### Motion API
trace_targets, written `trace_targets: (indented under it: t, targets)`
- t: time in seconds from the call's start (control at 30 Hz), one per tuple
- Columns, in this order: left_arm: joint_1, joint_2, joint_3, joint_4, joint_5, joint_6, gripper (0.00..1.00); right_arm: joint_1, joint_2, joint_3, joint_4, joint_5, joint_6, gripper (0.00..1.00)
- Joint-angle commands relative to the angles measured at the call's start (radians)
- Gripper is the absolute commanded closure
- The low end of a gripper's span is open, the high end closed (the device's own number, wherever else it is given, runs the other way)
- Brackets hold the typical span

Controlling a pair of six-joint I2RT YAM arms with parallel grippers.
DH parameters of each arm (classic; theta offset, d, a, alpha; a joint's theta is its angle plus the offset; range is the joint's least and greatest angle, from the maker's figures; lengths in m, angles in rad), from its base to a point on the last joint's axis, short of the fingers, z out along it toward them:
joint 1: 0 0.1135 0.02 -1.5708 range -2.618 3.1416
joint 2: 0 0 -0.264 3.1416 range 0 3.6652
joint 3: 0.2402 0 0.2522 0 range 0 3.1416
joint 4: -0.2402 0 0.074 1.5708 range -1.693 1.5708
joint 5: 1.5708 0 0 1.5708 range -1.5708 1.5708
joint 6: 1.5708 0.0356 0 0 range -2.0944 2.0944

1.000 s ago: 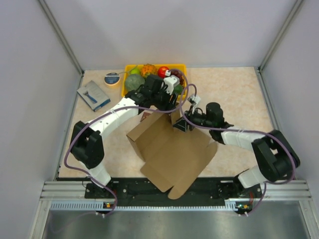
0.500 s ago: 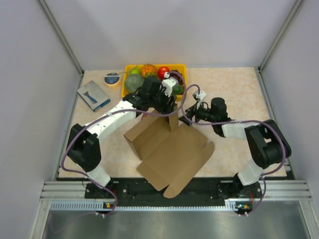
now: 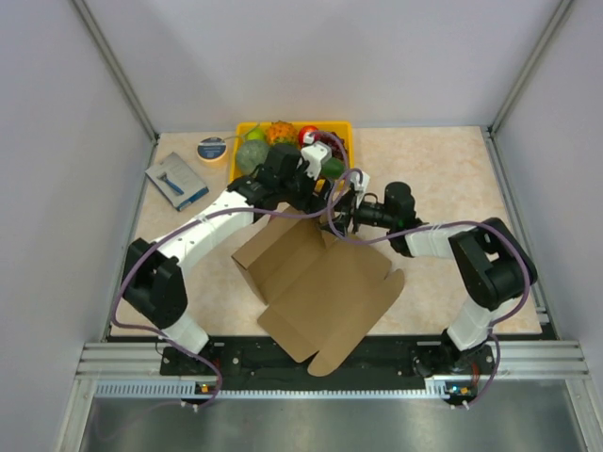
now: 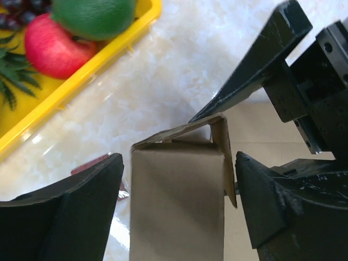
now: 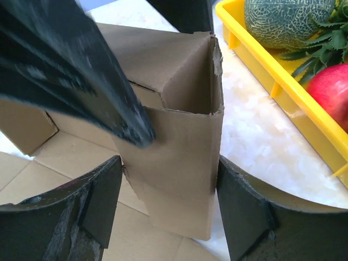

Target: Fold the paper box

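Your left hand (image 4: 178,160) now gapes wider, releasing the raised far corner of the paper box (image 3: 325,282); your right hand (image 5: 168,163), newly arrived, straddles it too. Your right hand pins that fold.

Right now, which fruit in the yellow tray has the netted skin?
The pale green melon, at the left end of the tray as seen from overhead. Its rind has a raised net pattern, while the red apple in the same tray is smooth and glossy.

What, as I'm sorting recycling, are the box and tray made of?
Box: looks like brown cardboard, matte, going by its ragged cut edge and creased folds. Tray: likely plastic, glossy yellow, with smooth moulded walls catching highlights.
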Motion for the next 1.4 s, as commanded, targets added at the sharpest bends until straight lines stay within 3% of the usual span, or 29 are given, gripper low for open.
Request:
trace_targets:
  t: [0.0, 0.13, 0.2, 0.33, 0.43, 0.53, 0.67, 0.73, 0.93, 1.0, 1.1, 1.23, 1.37]
  targets:
    - [0.019, -0.148, 0.021, 0.007, -0.115, -0.090, 0.10, 0.009, -0.003, 0.043, 0.021, -0.016, -0.073, 0.33]
    - [0.020, -0.297, -0.074, 0.042, -0.157, -0.130, 0.05, 0.010, 0.009, 0.054, 0.019, -0.032, -0.067, 0.35]
    - [0.020, -0.415, -0.125, 0.048, -0.242, -0.162, 0.05, 0.012, 0.018, 0.058, 0.027, -0.037, -0.053, 0.36]
    - [0.019, -0.649, -0.363, 0.065, -0.309, -0.210, 0.05, 0.013, 0.018, 0.048, 0.034, -0.026, -0.046, 0.37]
    - [0.011, -0.801, -0.475, -0.033, -0.385, -0.305, 0.06, 0.013, 0.024, 0.049, 0.036, -0.005, -0.040, 0.37]
    - [-0.067, -0.913, -0.547, -0.157, -0.520, -0.462, 0.10, 0.012, 0.026, 0.049, 0.039, 0.030, -0.033, 0.37]
    - [-0.330, -0.957, -0.627, -0.280, -0.787, -0.705, 0.09, 0.012, 0.026, 0.051, 0.044, 0.084, -0.003, 0.37]
    - [-0.387, -0.937, -0.662, -0.326, -0.833, -0.837, 0.09, 0.012, 0.026, 0.046, 0.045, 0.098, 0.003, 0.37]
    - [-0.564, -0.839, -0.644, -0.432, -0.956, -0.965, 0.05, 0.013, 0.024, 0.044, 0.041, 0.135, 0.008, 0.36]
    - [-0.583, -0.833, -0.613, -0.492, -1.034, -0.942, 0.04, 0.012, 0.023, 0.044, 0.036, 0.150, -0.001, 0.36]
    - [-0.583, -0.831, -0.508, -0.693, -1.135, -1.053, 0.03, 0.012, 0.027, 0.055, 0.027, 0.152, -0.004, 0.36]
    - [-0.581, -0.887, -0.464, -0.745, -1.131, -1.061, 0.03, 0.013, 0.046, 0.072, 0.041, 0.139, 0.008, 0.36]
    - [-0.581, -0.943, -0.452, -0.829, -1.025, -1.075, 0.06, 0.012, 0.070, 0.097, 0.039, 0.132, 0.011, 0.36]
